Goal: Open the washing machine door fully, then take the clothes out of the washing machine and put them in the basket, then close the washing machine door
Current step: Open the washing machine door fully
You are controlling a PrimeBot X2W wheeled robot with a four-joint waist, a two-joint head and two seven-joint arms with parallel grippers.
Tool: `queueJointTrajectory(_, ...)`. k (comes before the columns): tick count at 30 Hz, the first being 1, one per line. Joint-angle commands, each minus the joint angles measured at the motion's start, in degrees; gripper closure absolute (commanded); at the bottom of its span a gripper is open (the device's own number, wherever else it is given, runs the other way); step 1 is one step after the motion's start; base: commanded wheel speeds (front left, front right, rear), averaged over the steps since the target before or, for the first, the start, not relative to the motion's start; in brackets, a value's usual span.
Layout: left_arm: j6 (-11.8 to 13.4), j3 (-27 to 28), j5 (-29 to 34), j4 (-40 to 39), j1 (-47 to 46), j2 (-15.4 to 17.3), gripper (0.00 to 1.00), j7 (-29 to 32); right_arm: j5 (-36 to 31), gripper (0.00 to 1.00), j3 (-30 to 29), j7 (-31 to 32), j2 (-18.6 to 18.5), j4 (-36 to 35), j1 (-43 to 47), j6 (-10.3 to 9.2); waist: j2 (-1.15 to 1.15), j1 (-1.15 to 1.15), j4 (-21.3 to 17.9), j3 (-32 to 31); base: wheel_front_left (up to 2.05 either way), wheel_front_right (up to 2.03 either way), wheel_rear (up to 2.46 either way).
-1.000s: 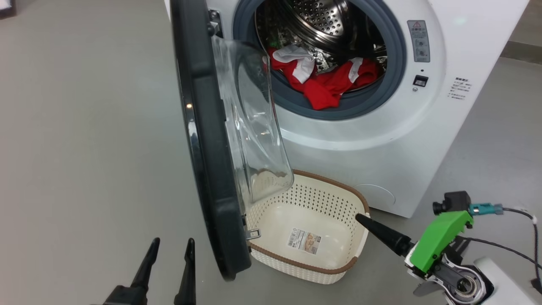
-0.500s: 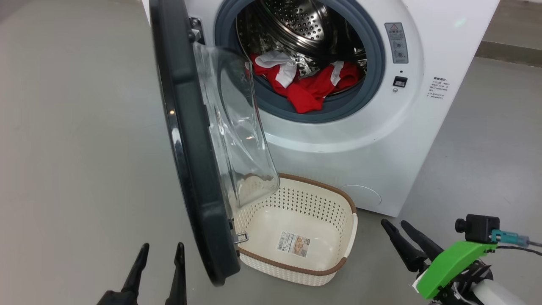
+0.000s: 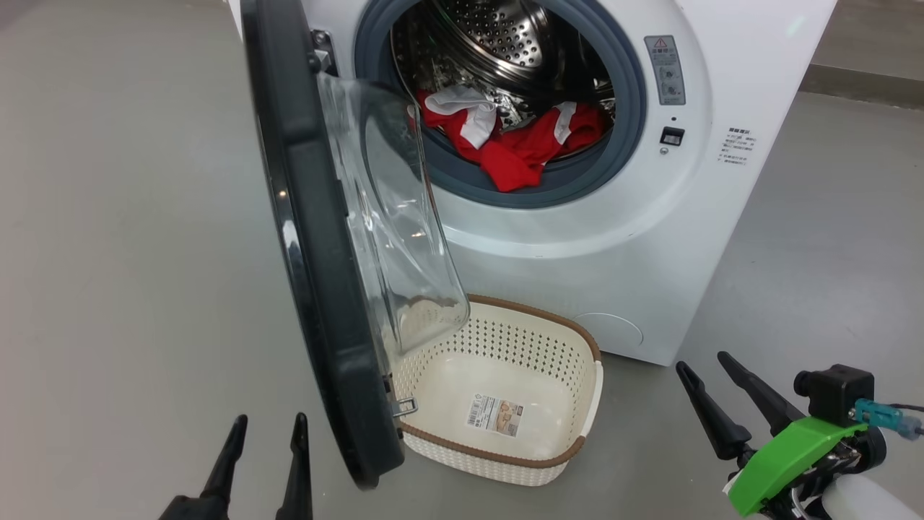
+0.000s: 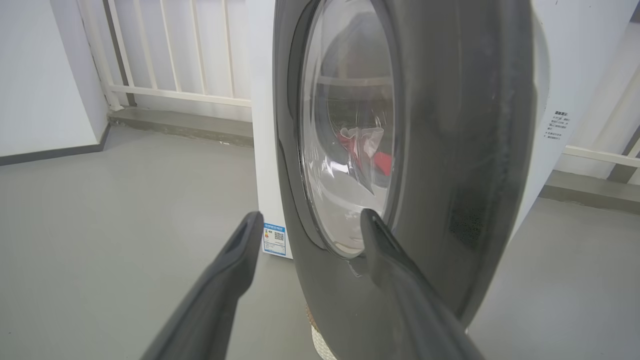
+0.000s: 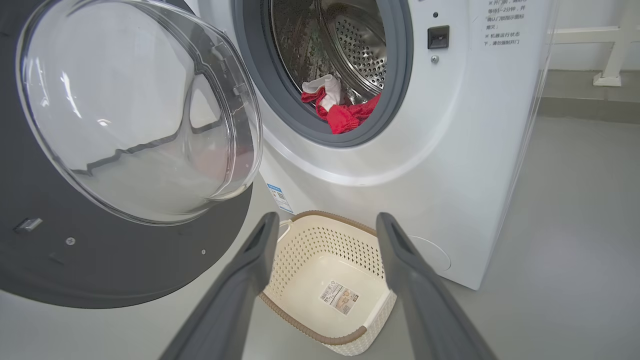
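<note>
I have the washing machine door (image 3: 317,238) swung out on its left-hand hinge, standing nearly edge-on to my head camera, its black rim toward the left and its clear glass bowl (image 5: 135,110) bulging to the right. Behind it the white washing machine (image 3: 635,238) is open, grey rubber ring (image 3: 628,94) and perforated steel drum (image 3: 505,36) in plain sight. The clothes (image 3: 516,148) lie inside at the bottom of the drum, red with white panels, one red fold draped over the lower lip of the ring. The basket (image 3: 498,458) sits on the grey floor (image 3: 130,217) just in front of the machine, below the opening, its far-left corner tucked under the door's lower edge; a sticker (image 3: 494,414) shows on its bare bottom. My left gripper (image 3: 271,417) hangs low at the near left, just beside the door's outer face, fingers spread apart and grasping nothing; from its wrist camera I see the door's window and a small blue label (image 4: 274,239) low on the machine. My right gripper (image 3: 701,360) hovers over the floor to the right of the basket, near the machine's lower right corner, fingers also released wide with nothing between them, pointing toward the basket and the opening.
</note>
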Motion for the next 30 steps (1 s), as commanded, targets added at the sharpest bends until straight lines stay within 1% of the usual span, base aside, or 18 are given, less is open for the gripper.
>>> queueJointTrajectory(1,-0.3,2.1,0.2,-1.2,-0.6,0.4,0.0,-0.5,-2.5,0.0,-1.1,-0.8,-0.1,-1.7,1.7,0.37,0.0,0.0,0.0,0.0,0.0,0.0,0.0)
queueJointTrajectory(6,-0.4,2.3,0.3,-1.0,-0.6,0.4,0.0,-0.5,-11.7,0.0,-9.2,-0.8,3.1,-5.3,5.6,0.37,0.0,0.0,0.0,-0.2,0.0,0.0,0.0)
queueJointTrajectory(10,-0.6,2.4,0.4,-1.1,-0.6,0.4,0.0,-0.5,-18.1,0.0,-14.5,-0.8,5.6,-8.4,8.4,0.37,0.0,0.0,0.0,-0.4,0.0,0.0,0.0)
queueJointTrajectory(14,-0.8,2.6,0.7,-1.1,-0.4,0.4,0.0,-0.5,-22.0,0.0,-18.6,-0.8,7.9,-10.1,10.6,0.37,0.0,0.0,0.1,-0.6,0.0,0.0,0.0)
queueJointTrajectory(19,-0.9,2.7,0.8,-1.3,-0.3,0.4,0.0,-0.5,-24.5,0.0,-20.8,-0.8,9.3,-10.6,12.4,0.37,0.0,0.0,0.3,-0.6,0.0,0.0,0.0)
queueJointTrajectory(30,-0.7,2.6,0.5,-1.0,-0.2,0.4,0.0,-0.5,-26.6,0.0,-21.8,-0.8,10.6,-9.6,13.7,0.37,0.0,0.0,0.0,-0.5,0.0,0.0,0.0)
